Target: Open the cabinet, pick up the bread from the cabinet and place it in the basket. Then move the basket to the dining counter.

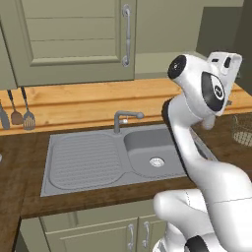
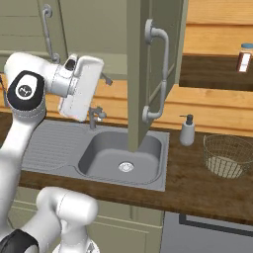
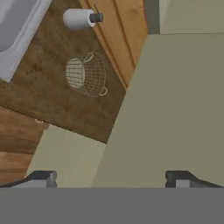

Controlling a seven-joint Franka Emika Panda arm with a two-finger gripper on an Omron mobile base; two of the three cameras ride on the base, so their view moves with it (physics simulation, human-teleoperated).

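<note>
Since the right door of the large sage-green wall cabinet (image 2: 143,74) stands swung out over the sink, edge-on in the right base view, the entry runs left to right along the dark wood worktop (image 2: 192,195).

1. White arm's two-finger gripper (image 3: 111,178): above the steel sink's bowl, to the left of the open door. Jaws wide apart, nothing between them (the dark fingertips (image 3: 43,177) sit at opposite sides of the hand view). The door's flat green face lies directly ahead of them.
2. Grey curved tap (image 2: 95,114): at the back edge of the steel sink (image 2: 121,153), just below the hand.
3. Open door, long curved silver bar handle (image 2: 159,74): hangs over the sink bowl, to the right of both the hand and the opened compartment.
4. Opened compartment, pale green interior: left of the door, behind the hand. A small light jar with a pale top (image 2: 244,57) stands far to the right of the door. Where the bread lies inside cannot be told.
5. Small grey pump bottle (image 2: 187,131): back of the worktop, right of the sink.
6. Small round pale wire-mesh basket (image 2: 228,155): upright near the worktop's right end, well apart from the hand; looks empty.

Judgement: the bread step is not yet done. The reach need not go round the door, since the compartment lies on the same side of it as the hand.
</note>
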